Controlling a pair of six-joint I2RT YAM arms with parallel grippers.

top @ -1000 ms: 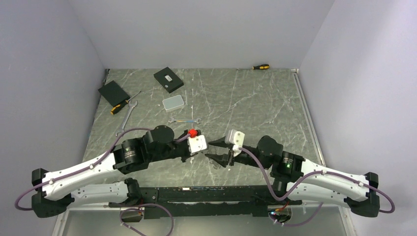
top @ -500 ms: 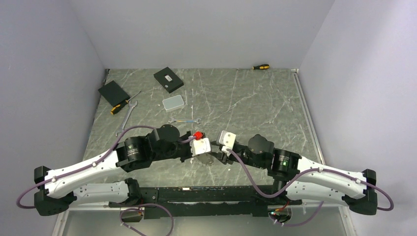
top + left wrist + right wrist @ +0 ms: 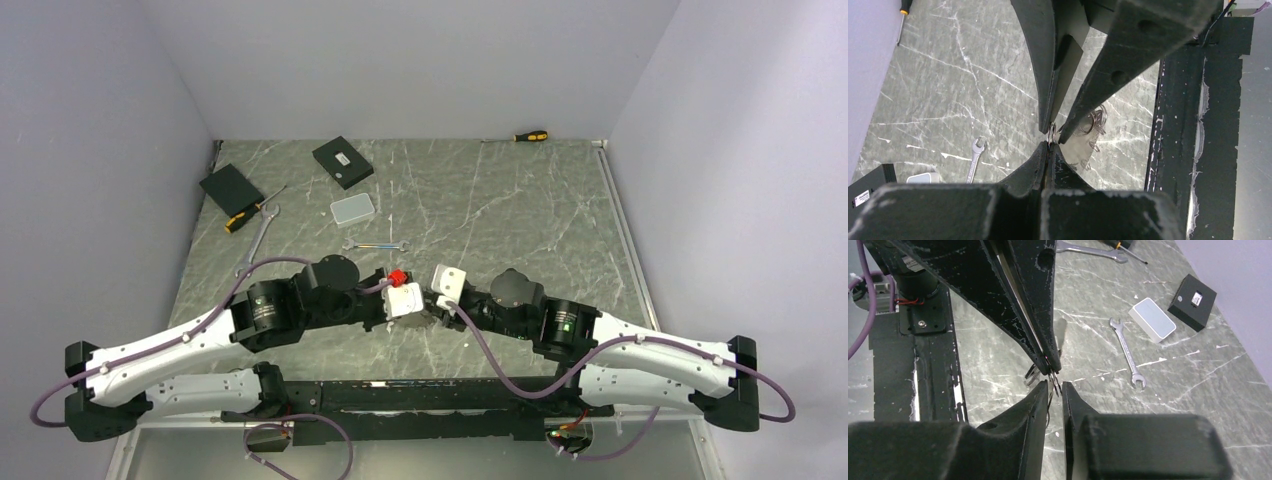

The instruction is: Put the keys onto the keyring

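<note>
Down toward the arm bases from the small wrench [image 3: 377,245], both end effectors meet tip to tip above the tabletop [image 3: 500,210]. Here the left end effector [image 3: 1049,148] is pinched tight on a thin loop of the keyring [image 3: 1095,120], which dangles just beside the tips. Opposite, the right end effector [image 3: 1055,389] is narrow, straddling that wire; whether it grips cannot be told. Any keys are too blurred to pick out.

**White shells, black joints, purple cables**

The left arm [image 3: 150,352] and right arm [image 3: 665,352], low in the frame, wear white shells between black joint housings. Purple cables [image 3: 241,281] trail along both. A green light [image 3: 562,324] glows right of centre. The fingers [image 3: 1128,55] are scuffed black wedges.
</note>
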